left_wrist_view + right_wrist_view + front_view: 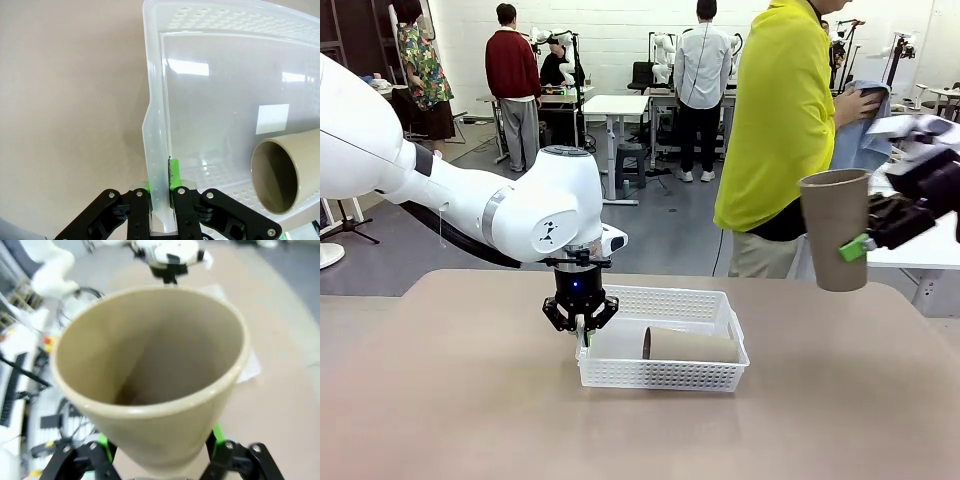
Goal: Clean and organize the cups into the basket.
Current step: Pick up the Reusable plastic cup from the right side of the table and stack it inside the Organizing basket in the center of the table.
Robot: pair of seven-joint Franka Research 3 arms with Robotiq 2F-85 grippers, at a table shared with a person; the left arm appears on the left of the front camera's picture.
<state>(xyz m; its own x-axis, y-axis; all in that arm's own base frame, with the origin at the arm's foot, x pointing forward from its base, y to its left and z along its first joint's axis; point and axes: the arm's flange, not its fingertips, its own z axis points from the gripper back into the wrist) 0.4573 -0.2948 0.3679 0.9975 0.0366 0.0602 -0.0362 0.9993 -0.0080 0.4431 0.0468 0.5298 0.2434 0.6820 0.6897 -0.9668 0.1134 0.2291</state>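
**Left gripper** (160, 192): closed on the left end wall of the basket (660, 376). One green pad sits inside the wall and one outside, pinching the thin plastic just under the flared rim. In the front view the arm comes straight down onto that wall. One taupe cup (690, 345) lies on its side in the basket near the front wall, toward the right end, with its mouth facing the pinched wall. The floor between the mouth and the wall is bare.

**Right gripper** (855, 248): closed on a second taupe cup (833, 215), held upright in the air with its mouth up, over the table's right part and well apart from the basket. The pads bear on the lower, narrower part of the body. A person in a yellow top stands just behind it, with a hand on a blue-grey cloth (865, 125).

**Hazards, as judged:**
1. The held cup tapers and is gripped low. Tilting it to lie flat could let it pivot or slide out between the pads.
2. The bare floor lies next to the left gripper. A cup brought in there puts the right arm close to the left fingers, so contact is possible.
3. If the held cup is lowered too far right, it lands on the lying cup, which is round and free to roll.
4. Any sideways pull by the left arm would flex the thin wall or drag the basket and shift the target.
5. The person's arm is near the raised cup, so a swing of the right arm could brush it.
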